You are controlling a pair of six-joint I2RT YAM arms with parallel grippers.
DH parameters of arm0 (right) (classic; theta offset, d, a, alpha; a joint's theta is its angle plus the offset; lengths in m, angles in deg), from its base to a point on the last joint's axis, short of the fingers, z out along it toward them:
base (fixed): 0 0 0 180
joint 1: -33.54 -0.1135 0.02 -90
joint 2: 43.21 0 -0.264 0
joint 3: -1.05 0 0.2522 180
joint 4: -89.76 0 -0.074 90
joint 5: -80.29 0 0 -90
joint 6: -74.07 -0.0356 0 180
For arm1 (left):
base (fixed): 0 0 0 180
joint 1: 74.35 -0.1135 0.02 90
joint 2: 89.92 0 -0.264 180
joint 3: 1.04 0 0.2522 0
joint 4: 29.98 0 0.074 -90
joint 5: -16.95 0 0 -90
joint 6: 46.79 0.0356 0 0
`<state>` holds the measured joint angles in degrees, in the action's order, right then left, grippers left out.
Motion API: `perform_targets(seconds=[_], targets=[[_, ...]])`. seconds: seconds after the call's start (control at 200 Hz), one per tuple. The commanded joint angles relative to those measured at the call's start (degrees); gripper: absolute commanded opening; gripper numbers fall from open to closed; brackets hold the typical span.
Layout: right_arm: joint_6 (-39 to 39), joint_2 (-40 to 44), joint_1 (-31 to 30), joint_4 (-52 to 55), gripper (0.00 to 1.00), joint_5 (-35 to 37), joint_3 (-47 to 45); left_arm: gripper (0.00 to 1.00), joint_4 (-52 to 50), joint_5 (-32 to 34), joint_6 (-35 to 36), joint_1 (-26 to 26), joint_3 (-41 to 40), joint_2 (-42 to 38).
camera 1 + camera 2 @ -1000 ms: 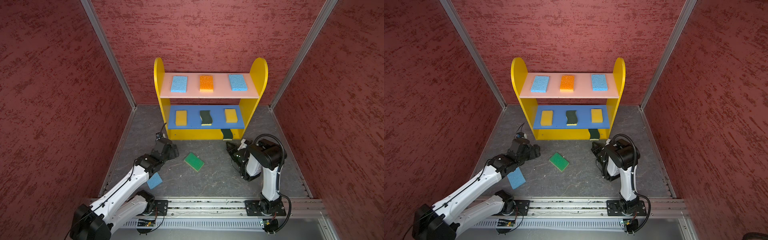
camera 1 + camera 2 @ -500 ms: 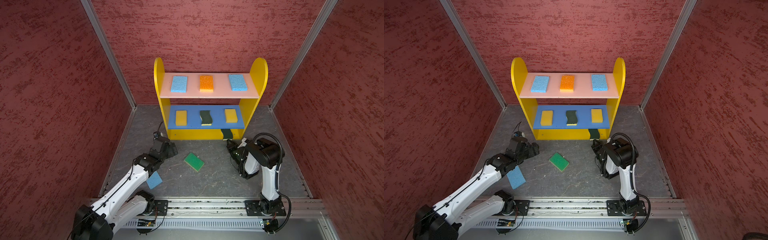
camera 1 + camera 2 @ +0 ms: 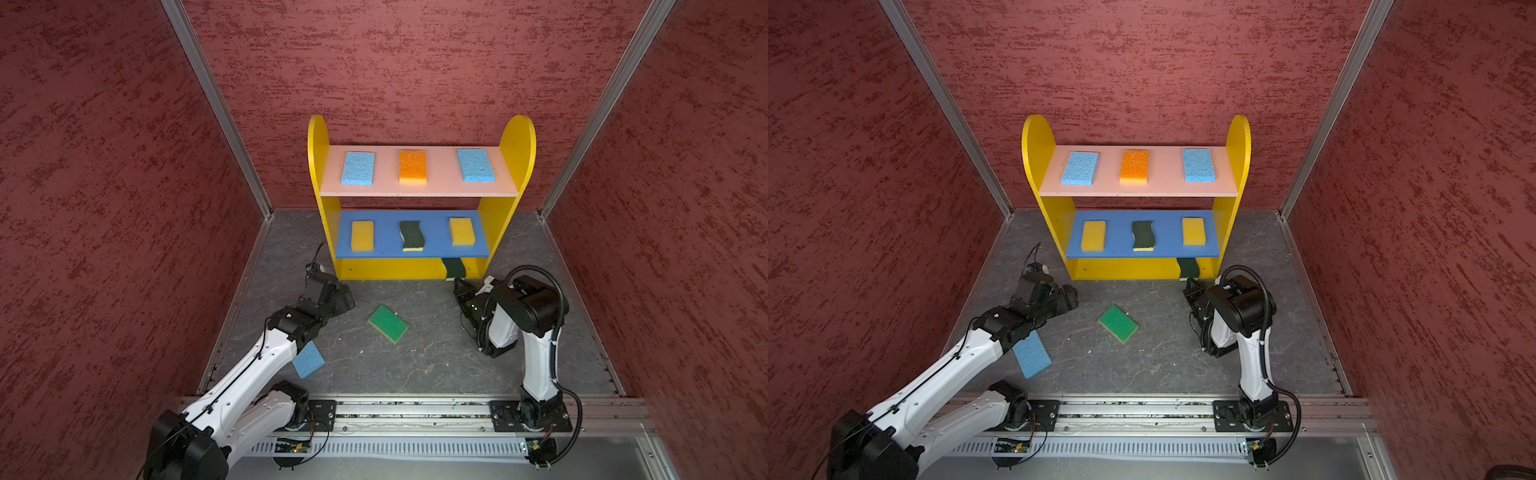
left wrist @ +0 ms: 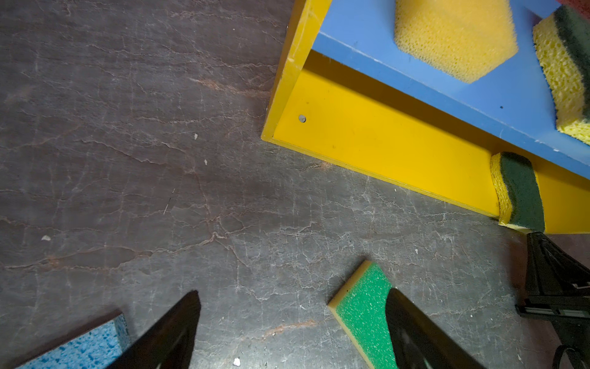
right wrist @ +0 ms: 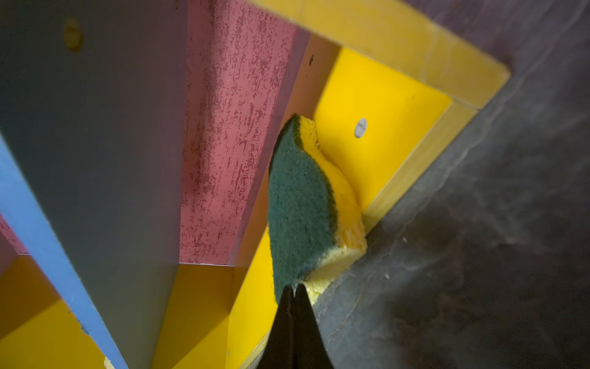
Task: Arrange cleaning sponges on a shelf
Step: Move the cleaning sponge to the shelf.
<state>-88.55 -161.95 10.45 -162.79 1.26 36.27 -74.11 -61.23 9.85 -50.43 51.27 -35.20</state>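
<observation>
Well, wavy dk-green scrub sponge (image 4: 520, 191) lies on smooth yellow btm board (image 4: 383, 143).

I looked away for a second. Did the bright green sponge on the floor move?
No. The bright green sponge lies equally far from the shelf as before.

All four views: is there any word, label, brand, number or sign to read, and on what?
None to read.
The shelf and the sponges show no print in any view.
The small circuit board at the front edge is too small to read.
</observation>
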Motion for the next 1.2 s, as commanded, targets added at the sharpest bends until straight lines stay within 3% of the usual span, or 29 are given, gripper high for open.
perform_targets(seconds=[0.0, 0.095, 0.436, 0.812, 1.197], targets=[[0.3, 3.5, 0.4, 5.5, 0.0, 1.2, -0.1, 0.91, 0.6, -0.5, -0.8, -0.6, -0.1, -0.9], [0.4, 5.1, 0.3, 9.7, 0.0, 0.6, 1.4, 0.91, 0.5, -0.7, -1.0, -0.8, -0.2, -1.3], [-4.7, -0.7, 0.3, 2.6, 0.0, -0.2, 0.7, 0.91, 0.1, -1.3, -1.4, -2.1, -1.0, -2.1], [-2.7, 7.7, 0.4, 17.2, 0.0, -0.9, 2.4, 0.91, 0.8, -2.2, -2.4, -2.7, -1.5, -2.4], [-4.0, 3.2, 0.4, 16.6, 0.0, -1.7, 4.8, 0.91, 0.8, -2.8, -2.5, -3.8, -2.1, -2.2]])
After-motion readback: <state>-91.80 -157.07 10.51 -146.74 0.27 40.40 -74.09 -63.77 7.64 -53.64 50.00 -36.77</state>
